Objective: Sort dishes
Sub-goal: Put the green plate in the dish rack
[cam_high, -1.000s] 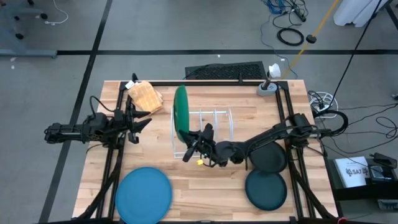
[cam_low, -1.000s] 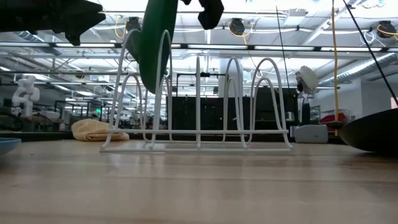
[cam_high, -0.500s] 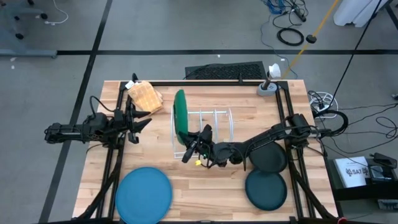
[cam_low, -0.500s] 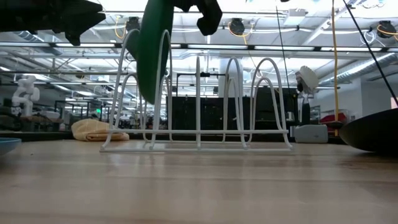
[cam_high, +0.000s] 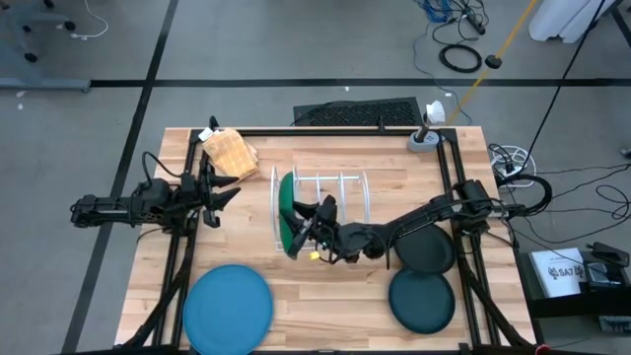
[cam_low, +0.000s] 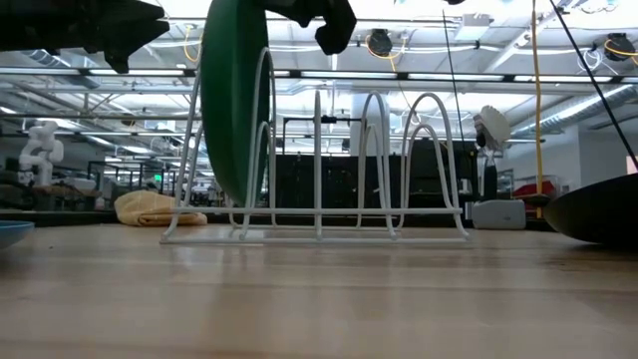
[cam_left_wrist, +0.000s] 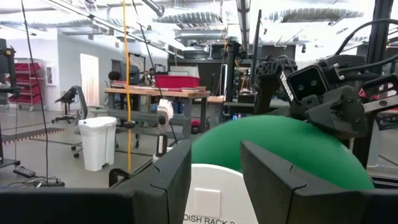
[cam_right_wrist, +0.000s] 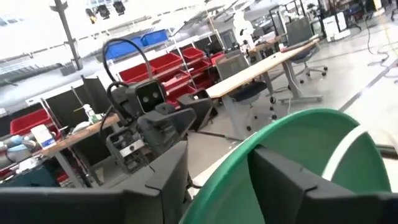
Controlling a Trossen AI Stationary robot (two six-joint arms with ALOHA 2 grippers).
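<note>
The large green plate stands on edge in the leftmost slot of the white wire rack, upright between its hoops. My right gripper is open at the plate's upper rim, with one finger on each side of it. The light-blue plate lies flat at the near left. The black plate and the dark-teal plate lie flat at the near right. My left gripper waits open to the left of the rack, pointing at it.
A tan woven object lies at the far left corner. A grey stand sits at the far right corner. Black frame rails run along the table's left, far and right sides. Bare wood shows between the rack and the near edge.
The green plate, which hung tilted over the rack's left end, has dropped into the slot and now stands upright and lower. My right gripper has let go of it and stayed at its upper rim.
</note>
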